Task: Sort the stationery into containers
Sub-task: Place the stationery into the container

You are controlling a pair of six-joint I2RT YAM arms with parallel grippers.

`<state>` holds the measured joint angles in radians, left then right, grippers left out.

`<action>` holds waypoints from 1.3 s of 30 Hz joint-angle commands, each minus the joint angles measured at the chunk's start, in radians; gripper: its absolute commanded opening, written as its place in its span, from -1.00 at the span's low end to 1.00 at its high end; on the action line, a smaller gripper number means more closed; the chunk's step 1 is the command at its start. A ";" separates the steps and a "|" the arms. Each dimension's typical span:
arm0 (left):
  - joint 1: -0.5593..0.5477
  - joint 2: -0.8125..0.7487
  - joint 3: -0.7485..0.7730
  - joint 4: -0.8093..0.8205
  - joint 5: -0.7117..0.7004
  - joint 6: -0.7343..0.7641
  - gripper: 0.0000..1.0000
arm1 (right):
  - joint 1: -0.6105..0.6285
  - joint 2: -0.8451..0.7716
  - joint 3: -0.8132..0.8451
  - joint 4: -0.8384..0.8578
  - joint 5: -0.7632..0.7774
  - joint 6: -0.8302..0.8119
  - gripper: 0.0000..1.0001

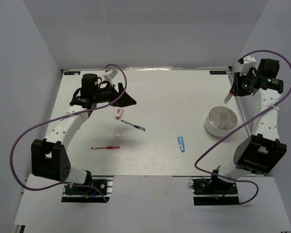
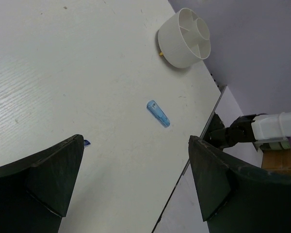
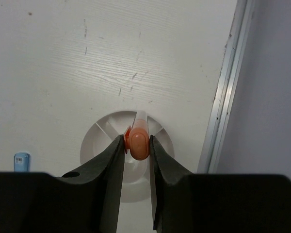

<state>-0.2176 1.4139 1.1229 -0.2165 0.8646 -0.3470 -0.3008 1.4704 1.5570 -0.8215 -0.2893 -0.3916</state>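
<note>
My right gripper [image 1: 231,93] is shut on the white marker with the orange cap [image 1: 228,98] and holds it high above the far rim of the round white divided bowl [image 1: 222,121]. In the right wrist view the orange cap [image 3: 138,143] sits between the pads, with the bowl [image 3: 99,141] below it. My left gripper [image 1: 128,99] is open and empty, above the pinkish eraser [image 1: 118,114]. The blue pen [image 1: 133,125], the white tape ring [image 1: 118,135], the red pen [image 1: 105,147] and the light-blue piece [image 1: 181,143] lie on the table.
The left wrist view looks past its fingers [image 2: 53,170] at the light-blue piece [image 2: 158,113], the bowl [image 2: 184,39] and the blue pen's tip [image 2: 86,142]. Purple cables loop beside both arms. Grey walls enclose the white table [image 1: 160,92].
</note>
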 commanded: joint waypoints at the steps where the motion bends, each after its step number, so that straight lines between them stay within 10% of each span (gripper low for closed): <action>1: 0.004 -0.018 0.023 -0.053 -0.006 0.065 0.96 | 0.000 0.062 0.095 -0.019 -0.111 -0.069 -1.00; 39: 0.014 -0.035 -0.037 -0.069 -0.010 0.118 0.96 | 0.008 0.162 0.032 -0.136 -0.137 -0.182 -1.00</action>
<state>-0.2111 1.4101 1.0866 -0.2733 0.8536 -0.2596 -0.2924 1.6268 1.6047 -0.9417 -0.4252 -0.5541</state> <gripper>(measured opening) 0.980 0.291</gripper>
